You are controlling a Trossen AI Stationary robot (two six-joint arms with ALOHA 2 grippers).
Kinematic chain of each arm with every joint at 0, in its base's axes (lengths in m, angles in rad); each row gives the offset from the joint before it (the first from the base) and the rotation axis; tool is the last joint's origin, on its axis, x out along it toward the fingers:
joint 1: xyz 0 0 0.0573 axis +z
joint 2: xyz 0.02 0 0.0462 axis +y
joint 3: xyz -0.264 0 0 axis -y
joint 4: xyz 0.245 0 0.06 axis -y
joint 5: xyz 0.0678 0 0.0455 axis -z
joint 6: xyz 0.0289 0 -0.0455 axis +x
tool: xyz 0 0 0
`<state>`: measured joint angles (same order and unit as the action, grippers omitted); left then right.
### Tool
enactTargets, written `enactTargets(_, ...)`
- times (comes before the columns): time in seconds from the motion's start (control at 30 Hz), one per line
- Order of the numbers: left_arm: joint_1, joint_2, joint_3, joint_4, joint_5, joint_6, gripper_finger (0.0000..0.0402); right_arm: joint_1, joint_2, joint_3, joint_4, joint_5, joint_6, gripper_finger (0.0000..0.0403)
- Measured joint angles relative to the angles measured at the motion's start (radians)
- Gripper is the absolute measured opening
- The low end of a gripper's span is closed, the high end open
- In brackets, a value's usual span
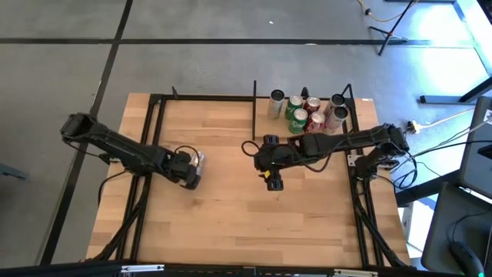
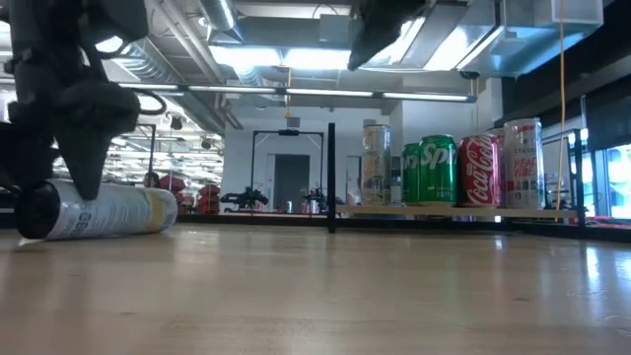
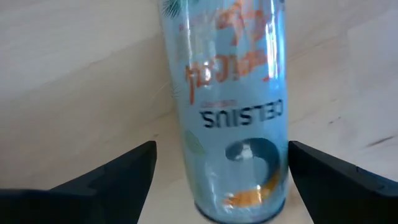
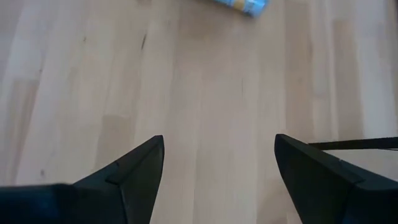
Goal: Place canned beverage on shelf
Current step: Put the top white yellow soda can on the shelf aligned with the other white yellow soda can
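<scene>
A slim pale-blue Celsius can [image 3: 230, 106] lies on its side on the tabletop at the left; it also shows in the low view [image 2: 104, 211] and the high view [image 1: 198, 160]. My left gripper [image 1: 189, 174] is open and low over it, one finger [image 3: 106, 177] on each side of the can with a gap at the left finger only, the right one against the can's edge. My right gripper [image 1: 273, 181] is open and empty above the table's middle. The shelf [image 2: 444, 210], a light-wood board in black bars, stands at the far right and bears several upright cans [image 1: 307, 114].
Black frame bars run along the table's left, far and right sides [image 1: 254, 115]. A black bar [image 4: 354, 144] shows near my right gripper. Bare wood lies between the two grippers and toward the near edge [image 1: 246, 223].
</scene>
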<state>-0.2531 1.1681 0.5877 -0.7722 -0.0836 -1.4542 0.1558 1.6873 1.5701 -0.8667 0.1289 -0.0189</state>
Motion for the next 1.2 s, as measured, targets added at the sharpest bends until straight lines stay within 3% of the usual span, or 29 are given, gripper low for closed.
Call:
enactTargets(0.17,0.0,0.101,0.0,0.076,0.001,0.052,0.0322,-0.002,-0.001,-0.05,0.001,-0.017,-0.013,0.0292)
enactTargets(0.3,0.0,0.167,0.0,0.105,0.022,0.129,0.0278,0.001,-0.001,-0.073,0.004,-0.044,-0.012,0.0292)
enactTargets(0.43,-0.005,0.181,0.045,0.054,0.042,0.329,0.0223,0.001,-0.001,-0.1,0.05,-0.12,0.012,0.0291)
enactTargets(0.6,-0.05,0.18,0.262,-0.149,0.012,0.653,0.0222,0.001,-0.001,-0.124,0.153,-0.175,0.05,0.0291)
enactTargets(0.77,-0.096,0.179,0.504,-0.268,-0.069,0.86,0.0222,0.001,-0.001,-0.135,0.339,-0.201,0.151,0.0291)
enactTargets(1.0,-0.09,0.192,0.659,-0.384,-0.047,0.915,0.0222,0.005,-0.001,-0.134,0.657,-0.187,0.232,0.0291)
enactTargets(1.2,-0.09,0.194,0.661,-0.392,0.03,0.909,0.0222,0.043,0.018,-0.132,0.821,-0.02,0.092,0.0291)
